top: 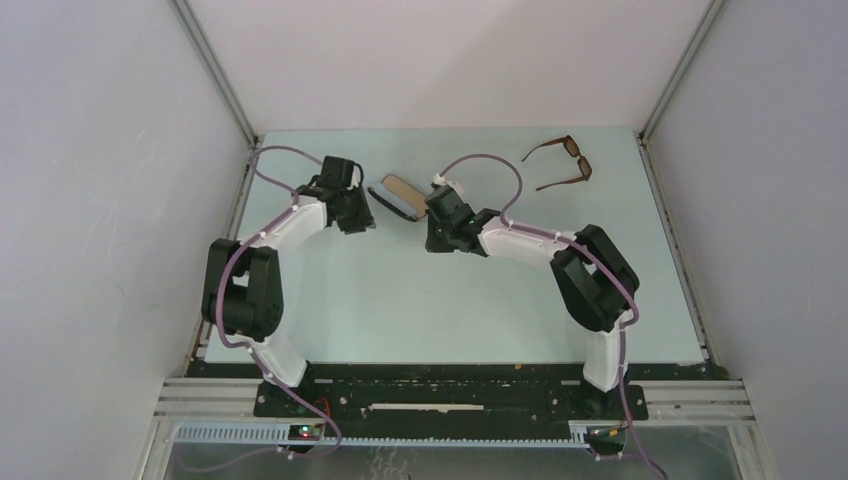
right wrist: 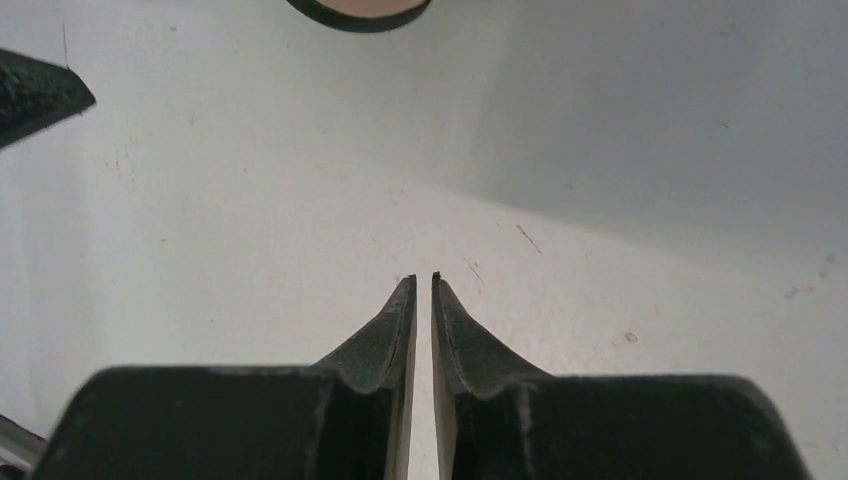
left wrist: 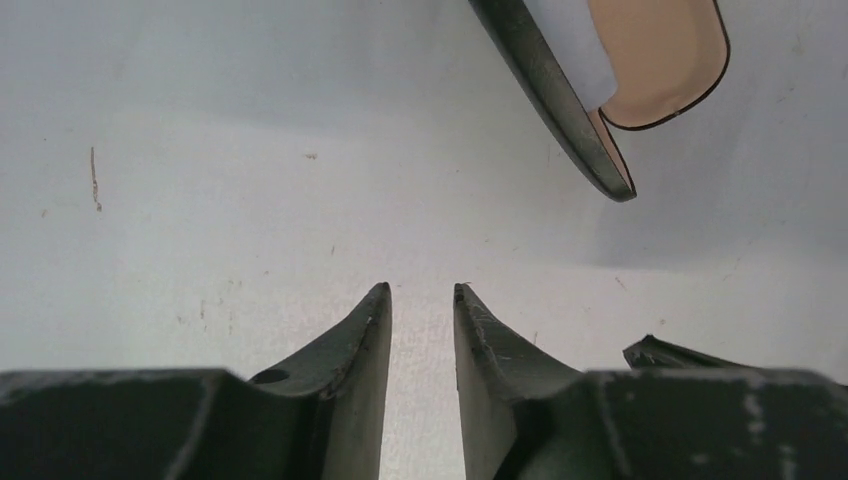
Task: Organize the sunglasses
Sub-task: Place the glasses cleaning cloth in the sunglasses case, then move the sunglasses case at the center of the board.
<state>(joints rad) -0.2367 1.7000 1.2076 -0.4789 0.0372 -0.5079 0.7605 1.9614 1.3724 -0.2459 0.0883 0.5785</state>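
Note:
The brown-framed sunglasses (top: 560, 162) lie unfolded at the back right of the table, away from both arms. They do not show in either wrist view. An oblong black case (top: 398, 196) with tan lining lies open between the two grippers. My left gripper (top: 356, 220) is just left of the case. Its jaws (left wrist: 422, 292) stand a narrow gap apart and hold nothing, and the case (left wrist: 560, 100) lies ahead to the right. My right gripper (top: 438, 242) is just right of the case. It is shut and empty (right wrist: 423, 278), with the case rim (right wrist: 358, 12) at the top edge.
The pale green table (top: 420, 300) is walled by white panels on the left, back and right. A dark finger of the left gripper (right wrist: 35, 92) shows at the left edge of the right wrist view.

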